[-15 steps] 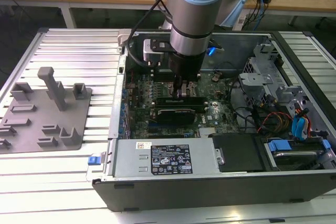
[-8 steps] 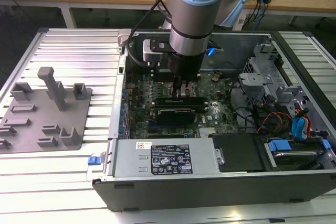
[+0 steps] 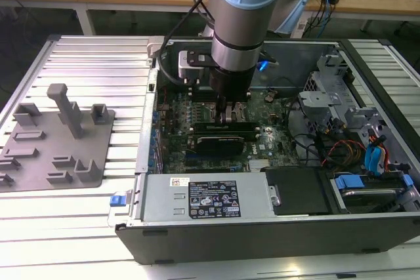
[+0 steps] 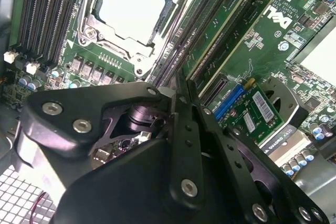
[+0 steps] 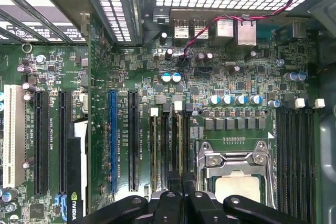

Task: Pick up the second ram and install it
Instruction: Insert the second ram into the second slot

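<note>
My gripper [image 3: 227, 109] is down inside the open computer case, over the memory slots beside the processor socket [image 4: 134, 9]. Its fingers are drawn together with only a thin gap. The second ram [image 5: 181, 145], a narrow green stick seen edge-on, stands in the slot next to the socket and runs in under my fingertips [image 5: 169, 196]. In the second wrist view the stick [image 4: 223, 27] stretches away from the gripper [image 4: 179, 92] along the slot. The fingers hide the part that is gripped.
A black expansion card [image 3: 220, 139] lies just in front of the gripper. The grey holder tray [image 3: 52, 142] with upright posts sits on the slatted table at the exterior view's left. The power supply [image 3: 203, 198], drive cages [image 3: 341, 116] and case walls hem in the motherboard.
</note>
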Controlling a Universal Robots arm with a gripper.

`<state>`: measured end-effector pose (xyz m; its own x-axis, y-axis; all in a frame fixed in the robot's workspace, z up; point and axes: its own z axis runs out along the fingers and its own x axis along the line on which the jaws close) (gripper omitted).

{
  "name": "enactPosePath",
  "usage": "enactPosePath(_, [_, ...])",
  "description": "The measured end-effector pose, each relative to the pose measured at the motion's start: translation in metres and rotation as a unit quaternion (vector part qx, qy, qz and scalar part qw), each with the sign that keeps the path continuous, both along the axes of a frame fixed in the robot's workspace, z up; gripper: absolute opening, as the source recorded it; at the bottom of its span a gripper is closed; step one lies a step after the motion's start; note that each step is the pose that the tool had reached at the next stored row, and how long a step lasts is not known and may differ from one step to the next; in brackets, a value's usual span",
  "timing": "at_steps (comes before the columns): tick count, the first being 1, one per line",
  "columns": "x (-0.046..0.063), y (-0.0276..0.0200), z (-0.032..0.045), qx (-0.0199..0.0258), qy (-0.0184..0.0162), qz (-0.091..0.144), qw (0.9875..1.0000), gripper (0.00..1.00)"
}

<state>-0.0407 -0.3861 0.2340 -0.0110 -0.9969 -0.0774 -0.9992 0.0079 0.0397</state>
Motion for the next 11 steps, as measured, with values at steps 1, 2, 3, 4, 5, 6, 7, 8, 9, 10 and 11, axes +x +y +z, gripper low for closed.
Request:
enactPosePath(1, [0.0000, 0.0001, -0.0006, 0.0002, -0.0001, 0.000, 1.0000, 0.09])
enactPosePath(2, [0.0000, 0.0001, -0.0017, 0.0002, -0.0001, 0.000, 1.0000, 0.09])
enactPosePath(3, [0.0000, 0.0000, -0.0031, 0.0000, 0.0000, 0.000, 1.0000, 0.09])
enactPosePath(4, [0.0000, 0.0000, -0.0035, -0.0001, 0.0000, 0.000, 1.0000, 0.09])
enactPosePath(5, [0.0000, 0.0000, -0.0037, 0.0001, 0.0000, 0.000, 1.0000, 0.09])
enactPosePath(6, [0.0001, 0.0001, -0.0050, 0.0002, -0.0001, 0.000, 1.0000, 0.09])
enactPosePath(7, [0.0000, 0.0000, -0.0057, 0.0001, -0.0001, 0.000, 1.0000, 0.09])
enactPosePath(8, [0.0000, 0.0000, -0.0062, 0.0001, -0.0001, 0.000, 1.0000, 0.09])
enactPosePath(9, [0.0000, 0.0000, -0.0062, 0.0000, -0.0001, 0.000, 1.0000, 0.09])
enactPosePath(10, [0.0000, 0.0000, -0.0066, 0.0001, -0.0002, 0.000, 1.0000, 0.09])
enactPosePath(11, [0.0000, 0.0001, -0.0072, 0.0002, -0.0002, 0.000, 1.0000, 0.09])
